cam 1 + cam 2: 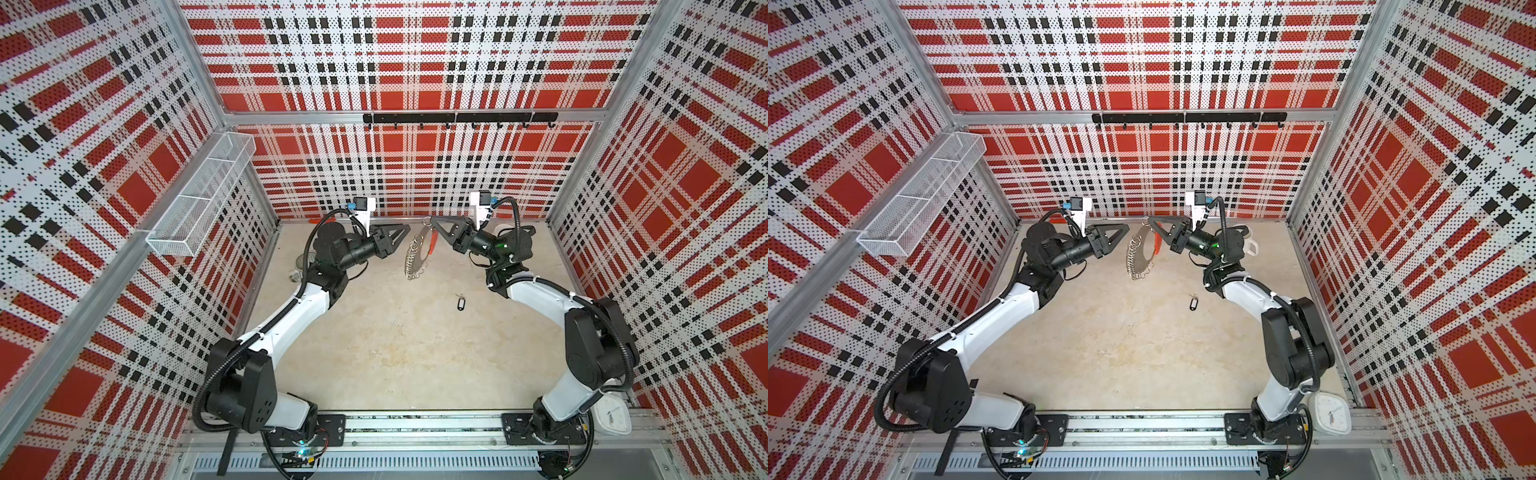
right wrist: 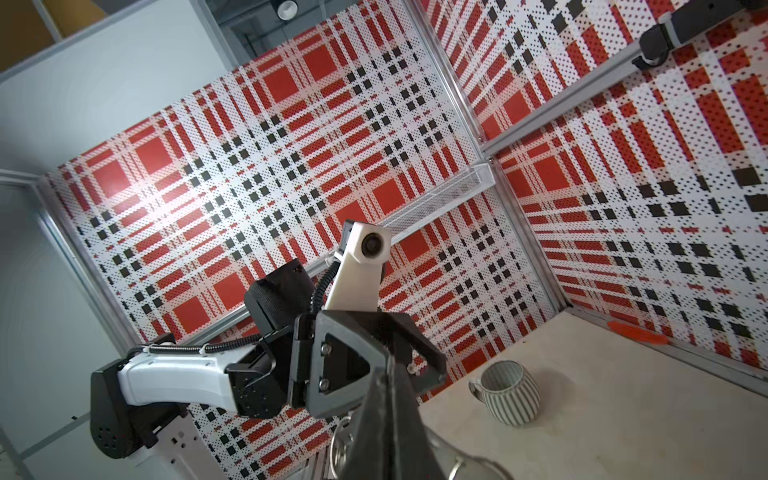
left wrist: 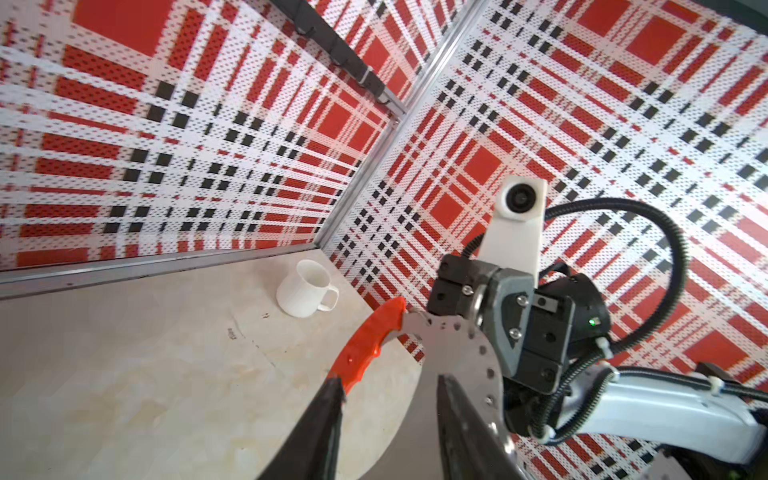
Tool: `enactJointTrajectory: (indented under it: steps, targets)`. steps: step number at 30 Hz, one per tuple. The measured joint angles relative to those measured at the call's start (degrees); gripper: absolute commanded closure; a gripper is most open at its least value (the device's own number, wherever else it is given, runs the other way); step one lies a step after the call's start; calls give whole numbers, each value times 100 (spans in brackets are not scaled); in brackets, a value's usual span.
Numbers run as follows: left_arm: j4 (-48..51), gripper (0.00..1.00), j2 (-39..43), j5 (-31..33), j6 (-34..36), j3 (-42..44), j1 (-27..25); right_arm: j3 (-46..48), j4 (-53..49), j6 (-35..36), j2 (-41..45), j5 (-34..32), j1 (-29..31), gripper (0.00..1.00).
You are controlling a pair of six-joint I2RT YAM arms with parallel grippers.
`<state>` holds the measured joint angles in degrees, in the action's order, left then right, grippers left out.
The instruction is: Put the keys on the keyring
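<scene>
Above beige tabletop (image 1: 395, 332), right end effector (image 1: 429, 219) pinches keyring (image 1: 413, 257).

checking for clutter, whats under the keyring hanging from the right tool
Only bare table shows below the keyring; the keys lie apart from it, nearer the front. The patch behind its plate and loops is covered.

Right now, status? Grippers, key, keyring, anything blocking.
Right gripper shut on keyring, hanging from it. Left gripper open beside it, empty. Key on table, untouched. White mug, striped mug off aside.
</scene>
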<state>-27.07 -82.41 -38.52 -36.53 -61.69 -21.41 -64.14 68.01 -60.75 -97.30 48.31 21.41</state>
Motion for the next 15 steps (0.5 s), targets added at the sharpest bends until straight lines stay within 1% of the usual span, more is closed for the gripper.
enactJointTrajectory:
  steps: [3,7,11,15]
  targets:
    - [-181,55,-81,-83,-57,-26,-107,0,190,-197,-87,17,55,100]
    - [-343,56,-179,-168,-103,-39,-177,0,275,-238,-90,33,111,100]
    - [-470,58,-247,-210,-177,-59,-195,0,273,-240,-90,55,142,100]
    - [-592,63,-267,-273,-240,-70,-210,-7,269,-238,-90,81,155,100]
